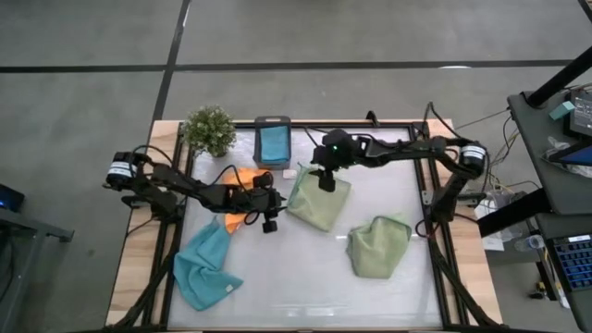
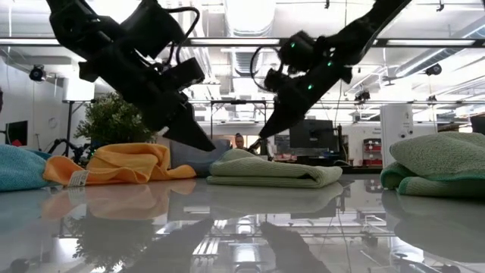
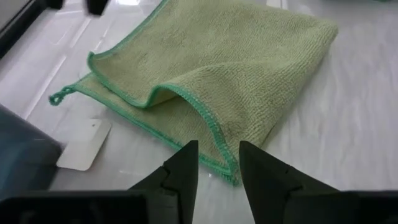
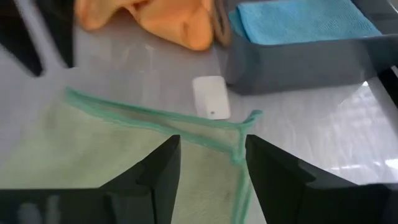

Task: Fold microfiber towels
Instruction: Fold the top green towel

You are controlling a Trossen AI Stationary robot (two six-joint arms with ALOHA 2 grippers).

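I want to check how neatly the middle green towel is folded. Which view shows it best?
The left wrist view: the folded green towel fills it, layers and stitched edge plain. The high view shows its whole outline, small. The low view shows its stacked layers edge-on. The right wrist view catches only part of it.

My counter (image 1: 305, 268) carries a folded green towel (image 1: 319, 202), a crumpled green towel (image 1: 377, 247), a blue towel (image 1: 205, 268), an orange towel (image 1: 239, 181), a potted plant (image 1: 209, 129), a grey box (image 1: 272, 141) and a small white tag (image 1: 290, 173).

Orange towel (image 4: 155, 22) cut off by frame edge
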